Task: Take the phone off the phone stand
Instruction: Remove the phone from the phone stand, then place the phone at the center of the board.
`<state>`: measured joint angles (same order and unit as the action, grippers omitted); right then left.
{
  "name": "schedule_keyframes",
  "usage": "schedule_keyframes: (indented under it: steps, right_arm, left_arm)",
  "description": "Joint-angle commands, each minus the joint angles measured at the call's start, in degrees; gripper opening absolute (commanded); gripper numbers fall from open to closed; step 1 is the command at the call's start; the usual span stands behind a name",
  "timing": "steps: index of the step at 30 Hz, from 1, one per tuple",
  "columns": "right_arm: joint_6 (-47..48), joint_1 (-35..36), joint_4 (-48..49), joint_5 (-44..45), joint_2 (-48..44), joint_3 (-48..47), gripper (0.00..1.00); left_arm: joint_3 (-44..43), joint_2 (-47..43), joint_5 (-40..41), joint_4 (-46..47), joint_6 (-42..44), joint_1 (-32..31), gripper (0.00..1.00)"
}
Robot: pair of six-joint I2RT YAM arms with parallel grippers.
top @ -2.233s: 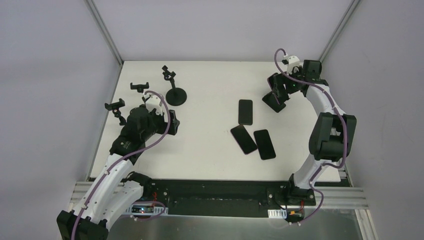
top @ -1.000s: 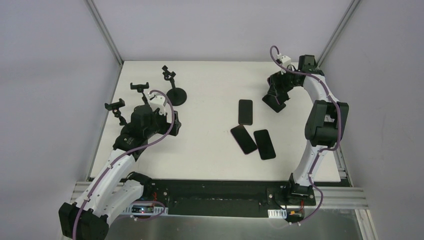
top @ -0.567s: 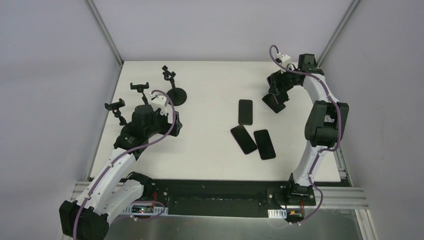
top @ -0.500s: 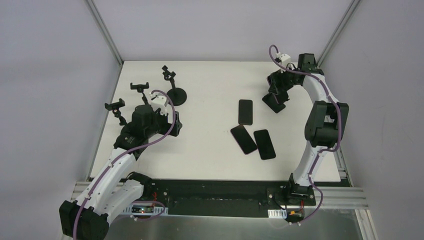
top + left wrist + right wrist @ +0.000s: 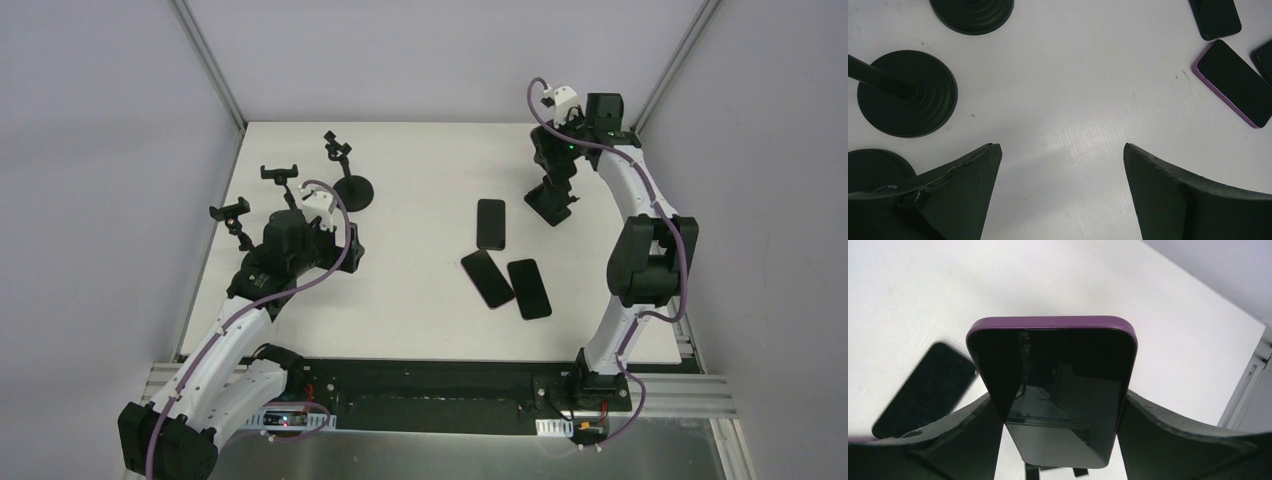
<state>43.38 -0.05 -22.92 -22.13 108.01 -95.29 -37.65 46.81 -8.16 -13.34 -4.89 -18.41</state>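
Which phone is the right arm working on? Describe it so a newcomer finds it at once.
At the white table's far right corner, the right gripper hangs over a black stand base. Upright between its fingers is the purple-cased phone. The three other phones lie flat mid-table; only this one stands.

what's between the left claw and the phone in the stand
In the top view, mostly bare table, with one loose phone lying flat about on that line.

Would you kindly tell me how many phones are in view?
4. Three lie flat mid-table: far phone, left phone, right phone. The upright phone is held in the right gripper. More may be hidden.
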Motion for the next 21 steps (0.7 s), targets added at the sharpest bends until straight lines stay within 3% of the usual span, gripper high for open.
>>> schedule_keyframes:
  steps: [1,7,14,17,21]
  right_arm:
    - [-4.5,7.9,8.3,8.9,-5.0,-1.2,0.58]
    - [-18.5,16.4,13.8,15.0,-4.9,-1.5,0.57]
    - [-36.3,25.6,13.2,25.7,0.3,-4.3,0.56]
    - [-45.2,27.8,10.4,27.2,2.8,-6.2,0.54]
    - [-55.2,29.8,-1.5,28.3,8.5,-13.9,0.53]
  left_arm:
    - [-1.3,-2.2,4.1,0.4,-0.2,-0.2,0.97]
    - [-0.9,-3.9,6.1,0.4,0.3,-0.2,0.97]
    - [-0.7,-6.0,9.5,0.4,0.7,-0.2,0.96]
    - [-0.6,-6.6,9.8,0.4,0.7,-0.2,0.96]
    - [-0.7,-6.7,9.3,0.4,0.5,-0.2,0.96]
